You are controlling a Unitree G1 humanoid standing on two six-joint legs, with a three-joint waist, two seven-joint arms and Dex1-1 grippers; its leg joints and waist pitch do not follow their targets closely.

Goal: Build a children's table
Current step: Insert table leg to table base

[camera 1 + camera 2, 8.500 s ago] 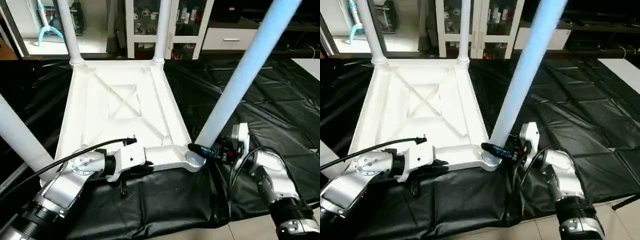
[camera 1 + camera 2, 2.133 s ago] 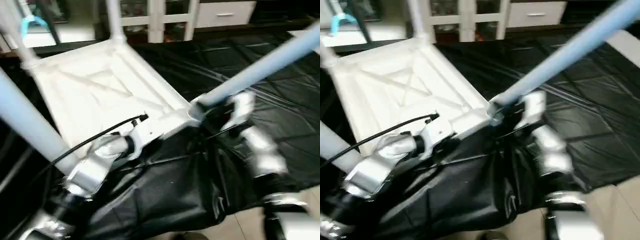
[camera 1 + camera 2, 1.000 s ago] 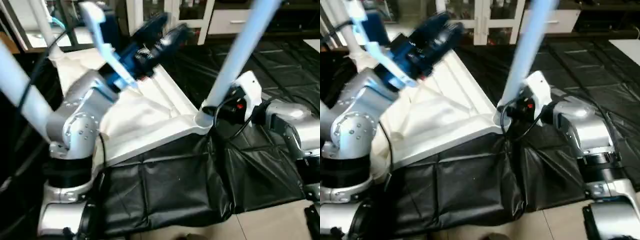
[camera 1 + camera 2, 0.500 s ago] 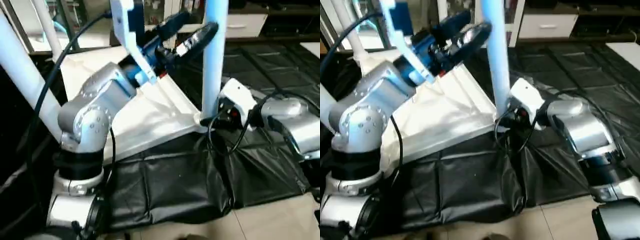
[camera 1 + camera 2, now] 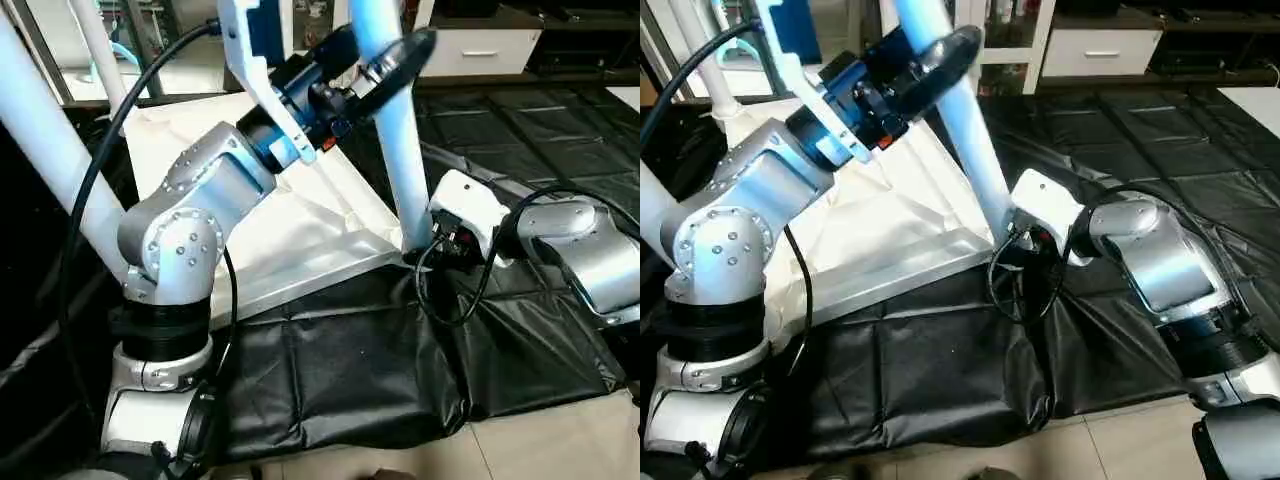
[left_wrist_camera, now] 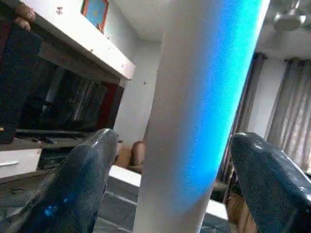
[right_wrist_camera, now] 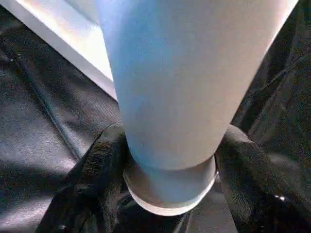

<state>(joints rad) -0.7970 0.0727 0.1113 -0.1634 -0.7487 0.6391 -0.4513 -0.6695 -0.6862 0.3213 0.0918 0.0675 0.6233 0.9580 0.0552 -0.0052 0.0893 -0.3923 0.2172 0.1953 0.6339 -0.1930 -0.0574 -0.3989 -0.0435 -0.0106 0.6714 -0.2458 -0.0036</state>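
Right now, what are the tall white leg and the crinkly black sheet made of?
The leg looks like smooth white plastic: an even surface with a soft sheen and a moulded collar at its base. The black sheet looks like thin plastic film, perhaps a tarp or bin-liner material: it is glossy, creased and wrinkled. Neither can be settled by sight alone.

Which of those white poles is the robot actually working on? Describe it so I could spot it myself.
Find the white table top lying upside down on the black sheet. The leg stands at its near corner on the robot's right side. Unlike the other legs, it has the right gripper at its base and the left gripper around it higher up.
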